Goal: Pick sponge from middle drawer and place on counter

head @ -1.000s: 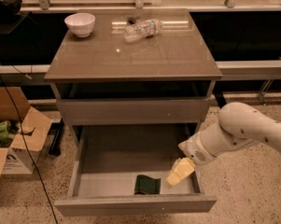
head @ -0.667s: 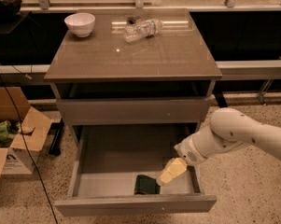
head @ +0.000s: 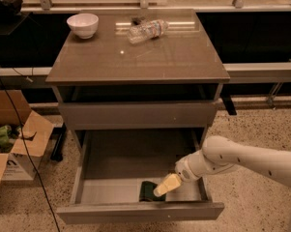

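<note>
Dark green sponge [head: 146,191] lies flat on the pale floor of the open middle drawer [head: 106,191], close to its near wall, right of centre. Gripper [head: 166,185] sits just right of it, its tip overlapping the sponge's right edge; contact unresolved, spread or closed cannot tell. Sponge's long axis unclear, as its right part is hidden. Counter [head: 135,57] above carries a white bowl [head: 83,24] far left and a clear bottle [head: 147,29] far centre. Judgement: the upper drawer front [head: 138,114] and the counter's edge leave the lift path clear.
</note>
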Controlling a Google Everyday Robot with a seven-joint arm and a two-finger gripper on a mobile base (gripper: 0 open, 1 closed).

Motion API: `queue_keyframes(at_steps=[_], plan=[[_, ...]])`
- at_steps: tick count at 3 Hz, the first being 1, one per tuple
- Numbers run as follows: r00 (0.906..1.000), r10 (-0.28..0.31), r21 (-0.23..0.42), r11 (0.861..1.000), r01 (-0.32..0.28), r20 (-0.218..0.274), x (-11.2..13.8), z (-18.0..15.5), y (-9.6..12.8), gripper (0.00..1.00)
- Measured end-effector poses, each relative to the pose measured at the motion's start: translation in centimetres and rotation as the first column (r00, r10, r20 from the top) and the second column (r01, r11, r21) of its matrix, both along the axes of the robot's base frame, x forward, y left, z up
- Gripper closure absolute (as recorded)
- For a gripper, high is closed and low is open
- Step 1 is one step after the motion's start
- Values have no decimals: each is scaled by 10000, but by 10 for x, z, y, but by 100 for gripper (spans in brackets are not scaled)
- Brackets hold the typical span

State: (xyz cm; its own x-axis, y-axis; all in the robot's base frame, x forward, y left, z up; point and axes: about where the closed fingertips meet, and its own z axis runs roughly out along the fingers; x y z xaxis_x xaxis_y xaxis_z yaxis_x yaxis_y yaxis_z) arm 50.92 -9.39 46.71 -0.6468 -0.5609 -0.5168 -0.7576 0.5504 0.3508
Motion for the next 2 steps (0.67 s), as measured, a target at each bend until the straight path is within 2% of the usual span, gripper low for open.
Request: queue_keyframes(at_steps=[1,2], plan=[[10000,-1,0,10000,1,1,0,0,0,0],[9986,-405,-61,9992,407,345,4,-7,6,0]])
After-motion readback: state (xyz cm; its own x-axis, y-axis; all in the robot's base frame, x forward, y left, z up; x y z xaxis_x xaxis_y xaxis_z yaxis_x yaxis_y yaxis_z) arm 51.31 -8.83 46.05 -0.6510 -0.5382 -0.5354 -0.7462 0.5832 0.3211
